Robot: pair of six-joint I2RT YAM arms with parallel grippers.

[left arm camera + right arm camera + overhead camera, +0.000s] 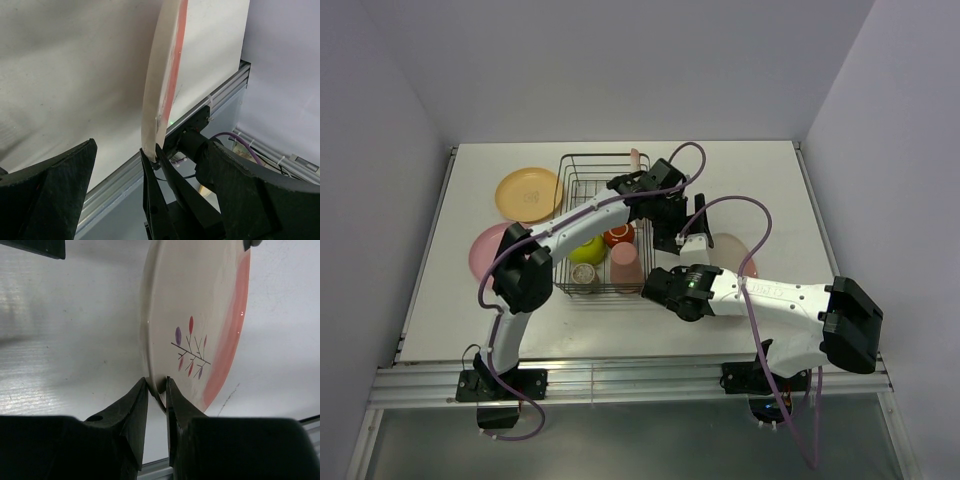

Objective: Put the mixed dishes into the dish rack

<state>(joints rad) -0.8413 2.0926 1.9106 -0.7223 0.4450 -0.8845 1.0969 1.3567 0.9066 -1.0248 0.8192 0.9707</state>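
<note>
A cream-pink plate with a twig drawing (200, 315) stands on edge, and my right gripper (156, 381) is shut on its near rim. In the left wrist view the same plate (162, 75) runs between the wide-open fingers of my left gripper (152, 145), without touching them. In the top view both grippers meet beside the dish rack (582, 165), left (660, 195) above right (672, 240), and they hide most of the plate. The rack holds a lime-green bowl (586, 250), a red-brown mug (619, 235), a salmon-pink cup (626, 262) and a small grey-beige cup (583, 273).
An orange-yellow plate (528, 193) and a pink plate (485, 250) lie on the table left of the rack. The pale plate with a pink rim (732, 250) in my right gripper shows right of it, behind my right forearm. A narrow pink edge (634, 155) shows at the rack's far right corner.
</note>
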